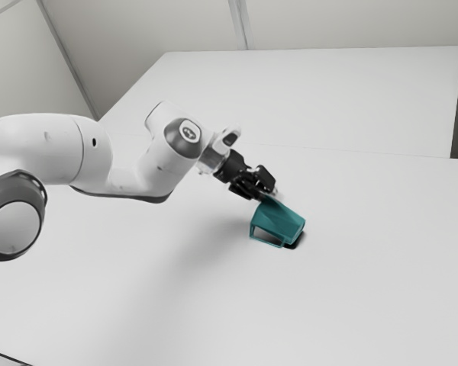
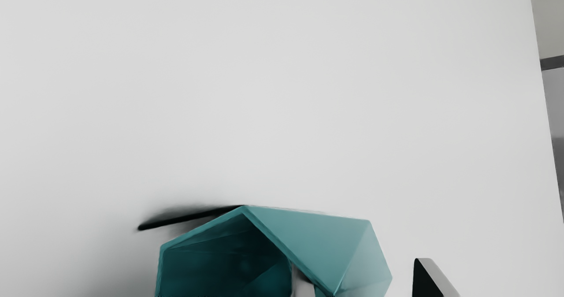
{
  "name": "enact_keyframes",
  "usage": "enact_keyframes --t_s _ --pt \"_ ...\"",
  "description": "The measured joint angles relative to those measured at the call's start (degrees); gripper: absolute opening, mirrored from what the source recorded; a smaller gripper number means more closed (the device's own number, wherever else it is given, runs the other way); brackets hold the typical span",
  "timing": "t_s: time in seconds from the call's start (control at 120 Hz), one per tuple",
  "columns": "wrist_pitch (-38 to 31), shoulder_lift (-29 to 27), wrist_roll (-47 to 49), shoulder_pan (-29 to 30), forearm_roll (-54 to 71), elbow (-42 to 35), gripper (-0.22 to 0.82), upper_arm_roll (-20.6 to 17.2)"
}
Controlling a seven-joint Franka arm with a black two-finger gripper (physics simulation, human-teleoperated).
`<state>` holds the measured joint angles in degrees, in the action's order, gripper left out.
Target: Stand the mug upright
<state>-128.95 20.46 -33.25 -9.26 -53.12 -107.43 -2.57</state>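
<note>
One black two-finger gripper (image 1: 266,196) is reaching down to one teal mug (image 1: 281,219), and its two fingers are standing open. In the wrist view, one finger (image 2: 304,287) is extending into the mug's mouth, while the second finger (image 2: 434,281) is standing outside, apart from the mug's outer wall. Whether the inner finger is touching the mug is not possible to tell.

The single mug is tilting on its side on one white table (image 1: 366,267), near the middle of the exterior view. It is showing flat, angular faces and a dark teal inside. Its one squared handle (image 1: 251,230) is pointing toward the exterior view's left. One dark patch (image 1: 294,242) is showing beside the mug's lower edge, on the exterior view's right of the handle.

Behind the gripper, one white and grey robot arm (image 1: 53,149) is coming in from the exterior view's left. Pale grey walls (image 1: 336,23) are rising beyond the table.
</note>
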Motion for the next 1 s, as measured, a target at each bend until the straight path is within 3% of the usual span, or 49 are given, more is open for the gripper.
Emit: enact_keyframes --t_s 0.267,0.475,1.0 --pt "-0.5 -1.18 1.04 -1.69 0.34 0.09 -0.07 -0.08" --pt "-0.7 -1.35 2.42 -2.86 0.86 0.09 -0.16 -0.13" --pt "-0.75 -5.46 6.9 -3.23 6.41 -0.83 -0.18 0.2"
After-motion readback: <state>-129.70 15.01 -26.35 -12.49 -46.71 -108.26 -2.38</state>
